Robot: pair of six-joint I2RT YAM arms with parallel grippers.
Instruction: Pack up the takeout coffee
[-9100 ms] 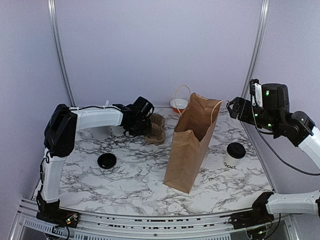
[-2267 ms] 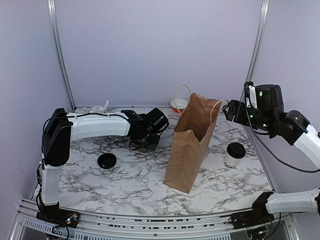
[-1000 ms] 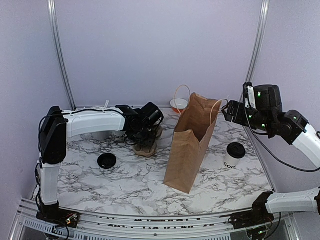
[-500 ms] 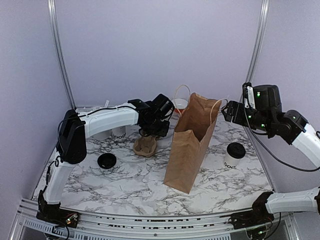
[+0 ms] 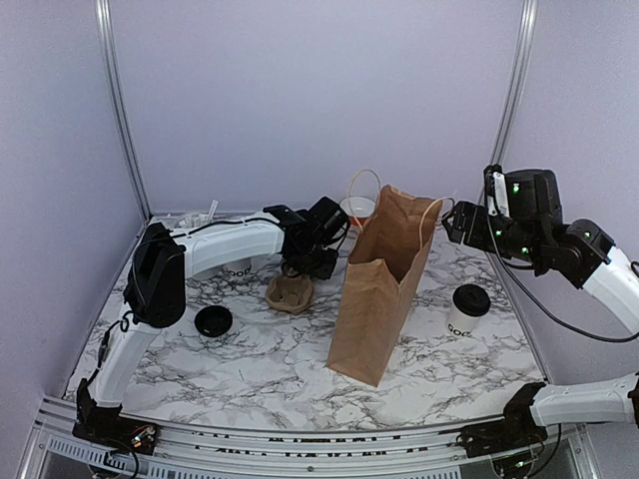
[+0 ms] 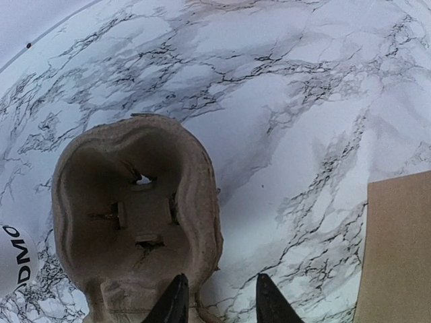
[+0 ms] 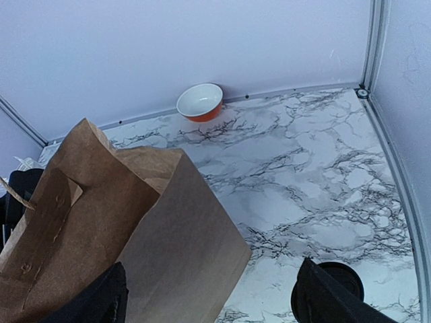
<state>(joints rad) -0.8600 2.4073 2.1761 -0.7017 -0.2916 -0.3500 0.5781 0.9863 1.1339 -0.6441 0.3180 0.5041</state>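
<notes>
Lilac walls close round a marble-patterned surface (image 5: 250, 369), at whose middle a brown paper bag (image 5: 379, 289) stands open. The takeout coffee (image 5: 466, 311) is set on the surface just to the right of the bag, apart from it and untouched by either arm. It stands upright, with its long axis vertical, the black lid uppermost and the dark lettering near its base turned toward the near edge.

To the left of the bag a moulded-pulp cup tray (image 5: 290, 292) lies flat with its hollows upward. The left end effector (image 6: 219, 303) is poised over the tray's rim at a narrow opening, with marble seen between the fingertips and nothing gripped. The right end effector (image 7: 212, 303) is held wide and empty beside the bag's right rim, with the coffee's lid visible just behind its right finger.

The step in hand is judged to be the setting-out of the tray. It is best finished by a straight lift, so that the light pulp is not dragged. The cup is then best taken round its paper wall below the lid — not by the lid, which could come off — and kept vertical while it is carried. It should be lowered squarely, since the bag's soft mouth may fold inward.
</notes>
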